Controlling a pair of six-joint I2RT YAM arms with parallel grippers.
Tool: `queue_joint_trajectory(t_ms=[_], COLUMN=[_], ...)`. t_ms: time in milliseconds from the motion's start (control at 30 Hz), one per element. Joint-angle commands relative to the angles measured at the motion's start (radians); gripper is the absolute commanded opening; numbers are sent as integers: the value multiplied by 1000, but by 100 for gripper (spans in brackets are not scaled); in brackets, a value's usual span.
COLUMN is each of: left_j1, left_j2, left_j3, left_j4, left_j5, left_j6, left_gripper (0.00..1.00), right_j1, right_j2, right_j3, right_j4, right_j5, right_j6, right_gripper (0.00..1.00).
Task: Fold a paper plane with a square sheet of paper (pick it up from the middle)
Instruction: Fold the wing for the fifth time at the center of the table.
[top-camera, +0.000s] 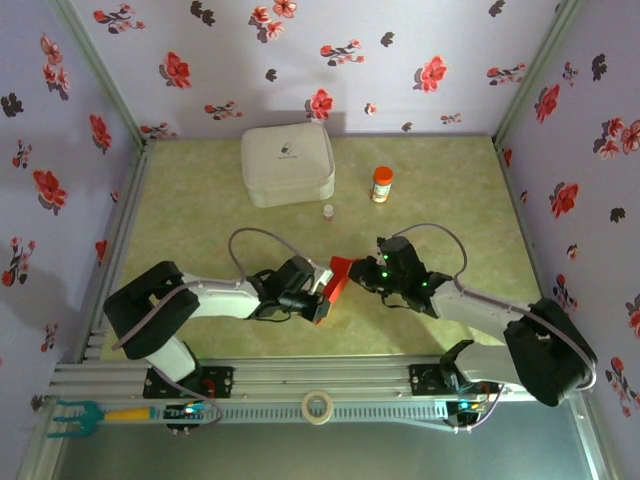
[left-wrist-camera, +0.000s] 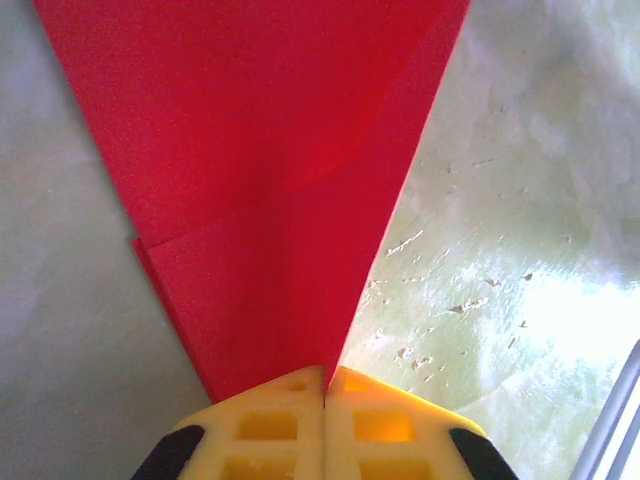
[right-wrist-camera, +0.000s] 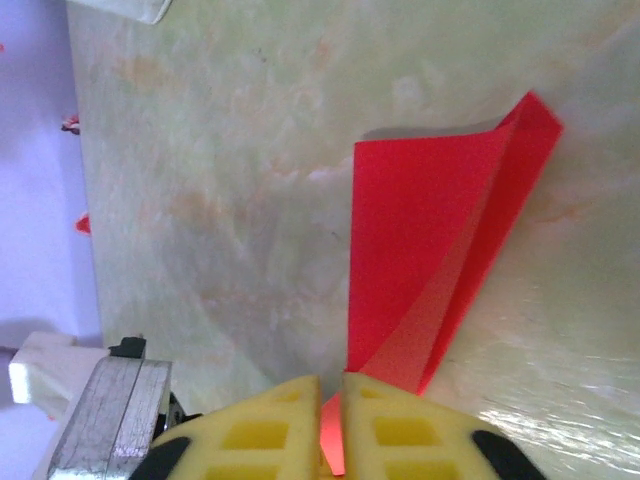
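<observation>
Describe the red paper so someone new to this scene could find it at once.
On the green table, look near the front edge, around the middle. The paper is there, pinched by the left pincer and the right pincer. It is the one bright red, creased thing; the white case and orange bottle stand farther back.

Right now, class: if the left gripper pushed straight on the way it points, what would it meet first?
For the left gripper, the folded red paper: the jaws are shut on its pointed end and the sheet fans out ahead. Beyond it, the top view suggests the right gripper, though depth there is unclear.
</observation>
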Motion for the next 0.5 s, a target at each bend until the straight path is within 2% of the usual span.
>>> queue_joint_trajectory(t_ms=[0,233,467], left_j1=[25,76,95], left_j2=[3,26,54], left_j3=[-16,-35,-52], left_j4=[68,136,172], left_j5=[83,150,172], left_j6=[-41,-94,-128], left_gripper=[3,2,1], right_j1=[18,32,32], right_j2=[45,108,176], right_j3=[1,-6,11], right_j4=[103,146,189], right_j5=[-59,-65,-93], right_j6=[-12,-3,-4], right_gripper=[11,7,6])
